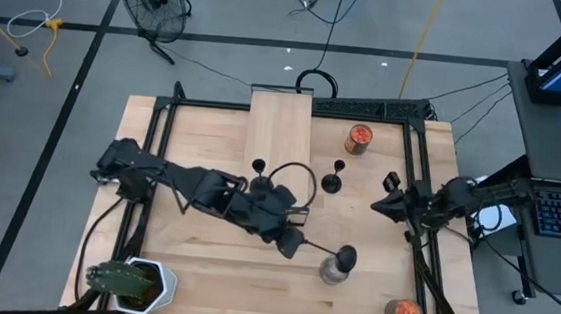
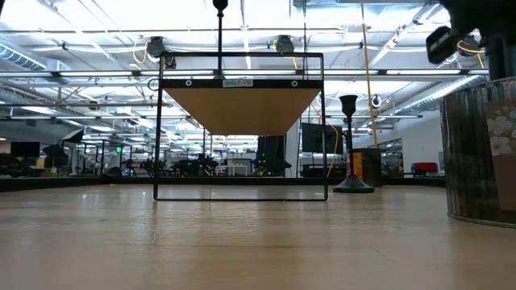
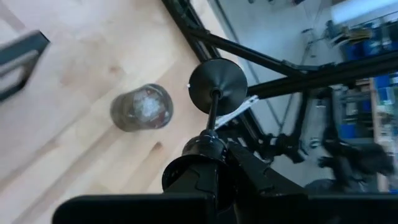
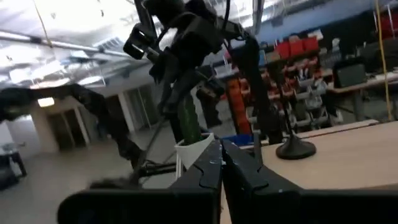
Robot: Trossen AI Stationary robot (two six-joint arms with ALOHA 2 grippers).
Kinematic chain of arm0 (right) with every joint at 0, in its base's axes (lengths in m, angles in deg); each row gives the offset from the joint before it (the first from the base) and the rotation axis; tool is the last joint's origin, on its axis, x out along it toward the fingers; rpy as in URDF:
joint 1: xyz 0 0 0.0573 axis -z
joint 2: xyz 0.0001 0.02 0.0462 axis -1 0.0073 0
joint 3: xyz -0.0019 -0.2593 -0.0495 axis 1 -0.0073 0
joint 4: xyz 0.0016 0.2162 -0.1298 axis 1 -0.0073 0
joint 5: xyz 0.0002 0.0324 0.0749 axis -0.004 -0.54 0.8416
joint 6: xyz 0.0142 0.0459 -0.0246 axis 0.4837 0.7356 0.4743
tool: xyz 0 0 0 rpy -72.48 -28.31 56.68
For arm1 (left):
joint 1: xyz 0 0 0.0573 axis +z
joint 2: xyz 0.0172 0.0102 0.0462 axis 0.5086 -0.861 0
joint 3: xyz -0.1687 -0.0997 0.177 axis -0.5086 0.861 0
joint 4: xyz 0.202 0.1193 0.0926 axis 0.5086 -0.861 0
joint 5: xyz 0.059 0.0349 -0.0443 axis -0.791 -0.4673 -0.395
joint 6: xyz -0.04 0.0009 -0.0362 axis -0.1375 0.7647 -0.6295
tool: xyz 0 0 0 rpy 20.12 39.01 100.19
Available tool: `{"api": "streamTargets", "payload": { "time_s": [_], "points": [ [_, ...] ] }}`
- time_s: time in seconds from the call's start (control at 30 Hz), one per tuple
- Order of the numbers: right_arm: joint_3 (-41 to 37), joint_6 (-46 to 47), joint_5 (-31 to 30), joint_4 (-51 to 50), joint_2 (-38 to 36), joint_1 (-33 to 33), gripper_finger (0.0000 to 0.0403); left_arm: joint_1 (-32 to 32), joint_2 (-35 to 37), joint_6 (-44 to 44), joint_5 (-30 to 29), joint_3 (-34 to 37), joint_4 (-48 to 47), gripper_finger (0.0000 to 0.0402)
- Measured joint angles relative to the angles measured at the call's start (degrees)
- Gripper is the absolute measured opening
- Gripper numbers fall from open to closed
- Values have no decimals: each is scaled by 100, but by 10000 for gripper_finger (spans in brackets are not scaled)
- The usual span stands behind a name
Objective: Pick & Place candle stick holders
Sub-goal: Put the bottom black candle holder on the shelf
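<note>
From above, the left hand (image 1: 294, 240) is clamped on a black candle holder (image 1: 325, 251), carrying it sideways — its round base (image 1: 346, 255) points away from the hand, over a silvery jar (image 1: 333, 272). Two more holders (image 1: 332, 179) stand upright beyond the hand.

At surface level one holder (image 2: 349, 145) stands upright by a wire frame.

The left wrist camera shows the holder pinched by its cup between the fingers — stiff, light, probably slippery metal, bottom-heavy.

The right hand (image 1: 381, 207) moves, closed and empty, well off to the side.
</note>
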Motion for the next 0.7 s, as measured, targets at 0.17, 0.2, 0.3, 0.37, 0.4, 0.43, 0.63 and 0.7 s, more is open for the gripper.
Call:
{"api": "streamTargets", "payload": {
  "time_s": [0.17, 0.2, 0.3, 0.37, 0.4, 0.43, 0.63, 0.7],
  "points": [
    [867, -441, 0, -878, 832, 0, 0, 47, -430, 156, -79, -838, -666, 17],
    [1058, -520, 0, -1014, 996, 0, 1, 47, -503, 180, -83, -948, -750, 17],
    [1611, -609, 3, -1563, 1516, 0, 9, 42, -660, 192, -91, -1153, -802, 17],
    [1933, -689, 21, -1987, 1888, 0, 18, 40, -747, 209, -102, -1232, -834, 17],
    [2110, -714, 28, -2186, 2059, 0, 24, 38, -757, 209, -108, -1241, -819, 17],
    [2280, -715, 65, -2318, 2236, 0, 30, 38, -760, 204, -107, -1241, -846, 17],
    [3106, -655, 588, -2806, 3265, 0, 80, 34, -753, 208, -358, -1241, -960, 17],
    [3370, -674, 705, -2893, 3595, -1, 99, 34, -753, 257, -408, -1241, -968, 17]
  ]
}}
